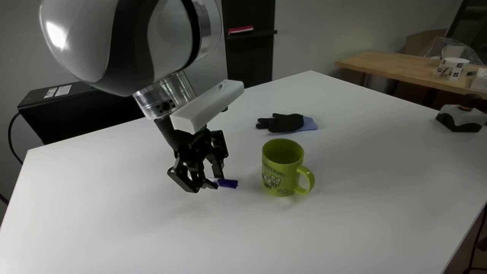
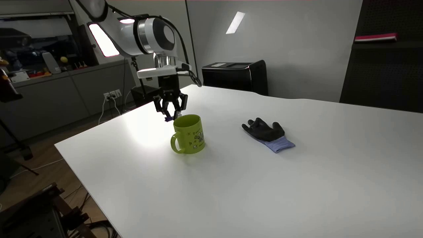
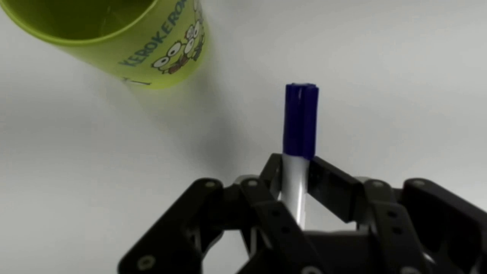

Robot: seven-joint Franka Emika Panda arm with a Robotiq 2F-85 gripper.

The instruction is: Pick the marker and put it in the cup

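The marker, white with a blue-purple cap, shows in both exterior views [image 1: 228, 183] [image 2: 168, 118] and in the wrist view [image 3: 300, 118]. My gripper [image 1: 215, 180] is shut on its white body just behind the cap, with a fingertip on each side in the wrist view [image 3: 296, 167]. The marker lies roughly level and seems raised off the table. Its rear end is hidden by the fingers. The lime-green cup [image 1: 274, 167] stands upright, a short way beyond the cap end. It also shows in an exterior view [image 2: 190, 135] and at the wrist view's upper left [image 3: 152, 42].
A black glove with a blue cuff [image 1: 285, 123] lies on the white table beyond the cup, also in an exterior view [image 2: 264, 130]. The cup's handle [image 1: 308, 179] points away from my gripper. A grey and black box with a knob [image 1: 462, 118] sits at the table's far side.
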